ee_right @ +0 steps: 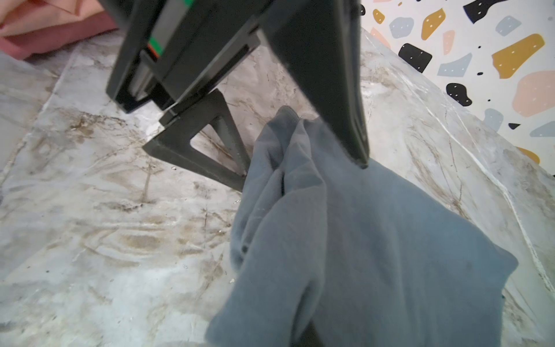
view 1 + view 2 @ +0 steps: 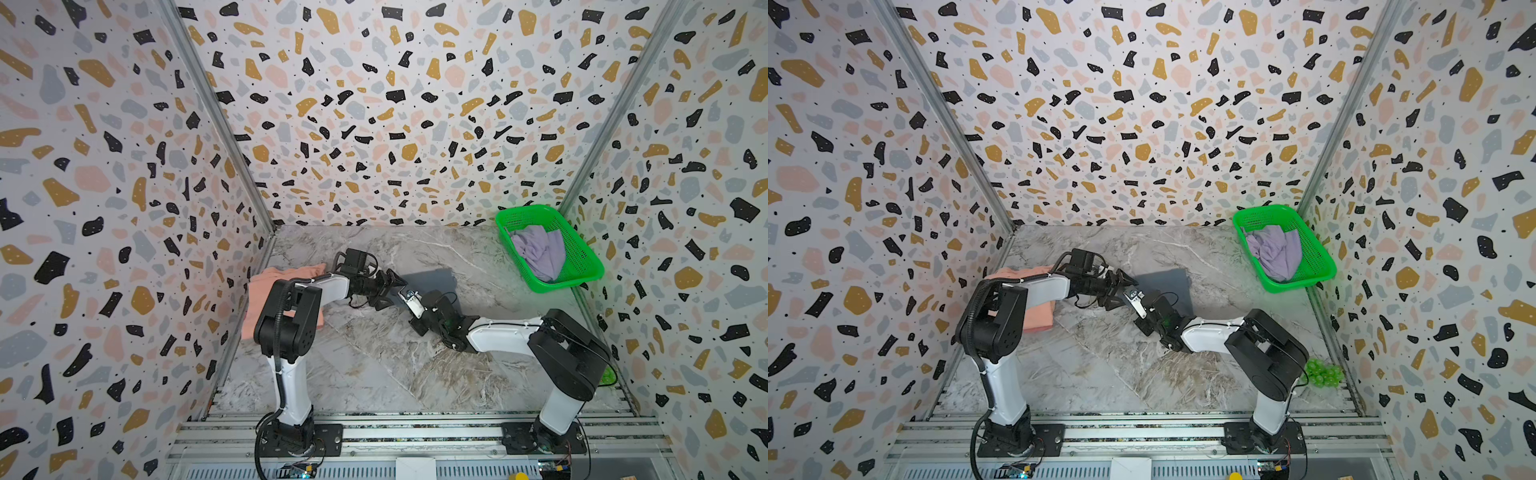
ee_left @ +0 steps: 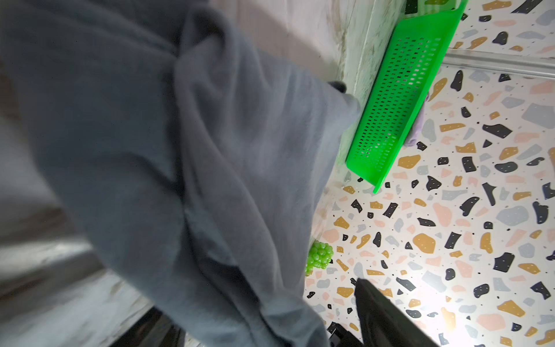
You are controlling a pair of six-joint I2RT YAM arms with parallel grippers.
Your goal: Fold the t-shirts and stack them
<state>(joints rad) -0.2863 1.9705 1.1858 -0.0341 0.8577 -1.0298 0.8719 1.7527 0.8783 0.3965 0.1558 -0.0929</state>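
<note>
The dark slate-grey t-shirt (image 2: 432,282) (image 2: 1167,282) lies mid-table, one end bunched up and lifted. My right gripper (image 2: 405,293) (image 2: 1133,296) is shut on that bunched end; in the right wrist view the cloth (image 1: 360,240) runs down over its jaws, hiding them. My left gripper (image 2: 394,289) (image 2: 1126,291) stands open around the same bunch, its fingers (image 1: 210,150) spread either side and not pinching it. In the left wrist view grey cloth (image 3: 180,150) drapes across, beside one finger (image 3: 384,318). The salmon-pink t-shirt (image 2: 270,291) (image 2: 1038,316) lies folded at the left. The pale lilac t-shirt (image 2: 540,253) (image 2: 1275,249) sits crumpled in the basket.
A bright green mesh basket (image 2: 582,266) (image 2: 1316,262) (image 3: 399,99) stands at the back right corner. A bunch of green plastic grapes (image 2: 1323,374) (image 3: 319,257) lies by the right wall. Patterned walls close in three sides of the marble table (image 2: 374,365).
</note>
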